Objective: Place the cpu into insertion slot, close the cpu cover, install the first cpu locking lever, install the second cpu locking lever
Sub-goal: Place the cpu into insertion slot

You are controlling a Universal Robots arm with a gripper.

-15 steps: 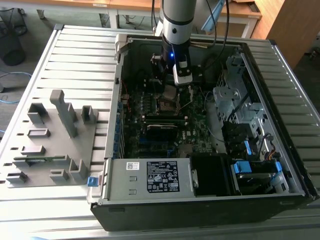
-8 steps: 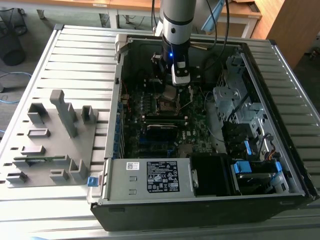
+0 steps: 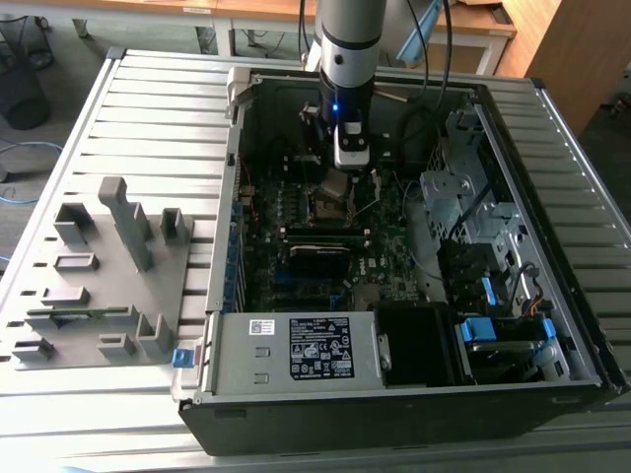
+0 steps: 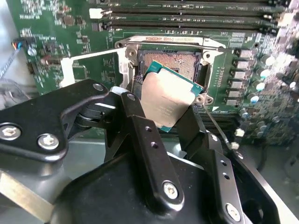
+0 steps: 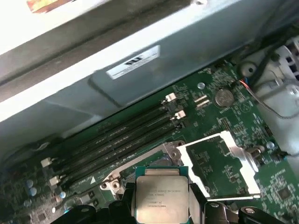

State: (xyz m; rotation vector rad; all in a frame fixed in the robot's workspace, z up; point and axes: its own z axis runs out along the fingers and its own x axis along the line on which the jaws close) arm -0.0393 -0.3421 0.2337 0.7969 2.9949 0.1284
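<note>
Silver cpu (image 4: 168,99) (tilted) over insertion slot (image 4: 174,60)

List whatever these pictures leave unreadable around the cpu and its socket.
- Second wrist view: the cpu, clamped in the jaws of the gripper, hides part of the insertion slot.
- First wrist view: the cpu covers most of the slot.
- Both wrist views: the cpu's underside faces away, so whether it touches the slot cannot be told.
- Exterior view: under the arm, slot details are too small.
</note>
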